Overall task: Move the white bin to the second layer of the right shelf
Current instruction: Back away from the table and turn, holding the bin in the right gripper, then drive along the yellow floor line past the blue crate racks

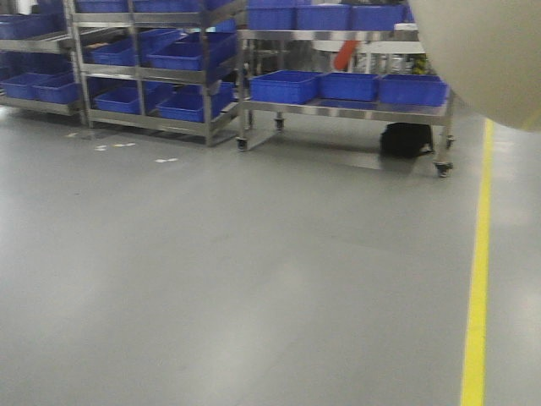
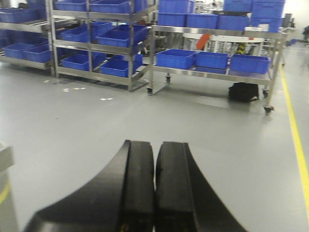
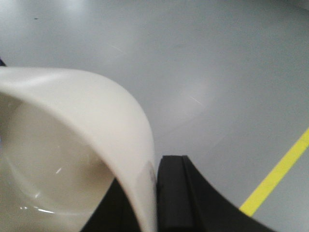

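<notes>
Right wrist view: right gripper [image 3: 150,186] pinches the white bin [image 3: 72,145] (largely cropped); left gripper [image 2: 155,151] closed, empty.

The cream-white smooth plastic tub [image 3: 72,145] was plain; the rectangular plastic crates [image 1: 285,86] were blue, the smooth floor [image 1: 254,279] grey, its painted line [image 1: 478,279] yellow, the left end effector [image 2: 155,150] black.

Bin [image 3: 72,121] in right pincer [image 3: 147,203]; crates [image 1: 286,86] on racks [image 1: 338,111] beyond.

Front view facing far steel racks [image 1: 338,111], left wrist sharing them, right wrist tilted down at floor [image 3: 193,58]
</notes>
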You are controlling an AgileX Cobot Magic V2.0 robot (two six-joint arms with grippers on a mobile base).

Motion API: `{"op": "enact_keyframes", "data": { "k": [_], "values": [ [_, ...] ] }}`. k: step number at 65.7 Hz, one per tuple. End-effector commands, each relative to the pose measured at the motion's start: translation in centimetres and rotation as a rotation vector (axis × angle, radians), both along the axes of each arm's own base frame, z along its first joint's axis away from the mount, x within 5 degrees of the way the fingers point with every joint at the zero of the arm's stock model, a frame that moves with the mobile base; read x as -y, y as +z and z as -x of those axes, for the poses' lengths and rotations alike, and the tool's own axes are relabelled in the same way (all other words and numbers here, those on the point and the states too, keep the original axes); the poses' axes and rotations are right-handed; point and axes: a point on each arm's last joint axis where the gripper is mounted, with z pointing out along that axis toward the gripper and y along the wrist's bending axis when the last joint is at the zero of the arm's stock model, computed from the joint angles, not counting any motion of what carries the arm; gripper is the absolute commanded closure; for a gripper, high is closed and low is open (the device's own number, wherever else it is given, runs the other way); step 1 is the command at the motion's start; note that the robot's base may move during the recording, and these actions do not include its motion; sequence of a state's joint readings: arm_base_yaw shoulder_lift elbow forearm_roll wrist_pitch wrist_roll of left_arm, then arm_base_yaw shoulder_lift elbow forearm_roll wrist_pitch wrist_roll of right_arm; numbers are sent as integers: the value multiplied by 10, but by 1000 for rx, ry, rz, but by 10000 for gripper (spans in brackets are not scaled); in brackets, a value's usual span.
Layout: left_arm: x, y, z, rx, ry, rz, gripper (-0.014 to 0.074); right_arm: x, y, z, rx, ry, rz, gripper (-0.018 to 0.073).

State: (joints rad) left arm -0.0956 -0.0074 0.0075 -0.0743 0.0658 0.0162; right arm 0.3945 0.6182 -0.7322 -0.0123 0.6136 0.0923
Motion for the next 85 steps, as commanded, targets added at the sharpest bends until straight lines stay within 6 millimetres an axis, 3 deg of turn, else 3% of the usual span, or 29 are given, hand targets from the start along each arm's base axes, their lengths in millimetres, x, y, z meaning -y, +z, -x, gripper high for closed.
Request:
{"op": "enact_keyframes", "data": {
  "k": [1,85],
  "values": [
    [0,-5,-1,51,0,14,512,0,18,-2,118,-3,-39,506],
    [0,-5,-1,51,0,14,512,0,18,-2,118,-3,-39,506]
  ]
}}
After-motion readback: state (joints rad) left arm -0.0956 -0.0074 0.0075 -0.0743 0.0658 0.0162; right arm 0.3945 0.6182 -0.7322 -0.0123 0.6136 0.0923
